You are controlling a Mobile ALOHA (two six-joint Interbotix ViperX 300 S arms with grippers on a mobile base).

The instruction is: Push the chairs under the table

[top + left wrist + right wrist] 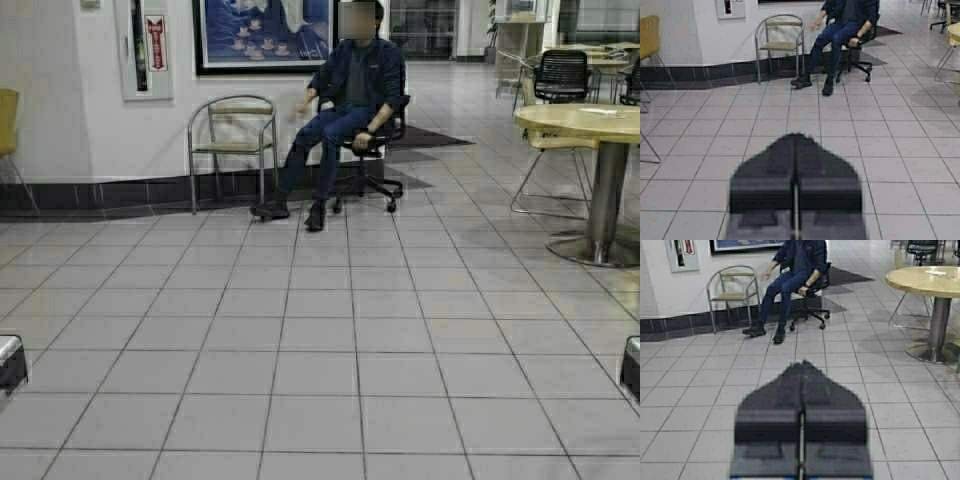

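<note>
Low at the frame's two bottom corners in the high view, both arms sit parked. Left gripper [796,200]: fingers pressed together, only a thin seam between them, holding nothing. Right gripper [801,440]: same, closed and empty, pointing forward over bare tiled floor [320,360].

Outward from the grippers: open tiles, nothing within reach. Far ahead against the wall, a grey metal-frame armchair [232,140]; just beside it a person [345,110] seated on a black swivel office chair [375,165]. Neither belongs to the task. A round pedestal table [590,125] stands off to the right, not the long counter wanted.

Task things: one mustard-yellow chair [649,37] shows at the far left edge, near the wall, well apart from the robot. No long pale-wood table appears in any view; its place cannot be told.

Judgement: step in hand is driving, not arm work. Good practice likely means:
- turn the base left toward the yellow chair until chair and table both show;
- keep arms tucked and grippers closed while rolling, so nothing snags;
- give the seated person a wide berth;
- approach the chair squarely from behind its backrest, so a push runs straight under the table rather than skewing the thin legs.
</note>
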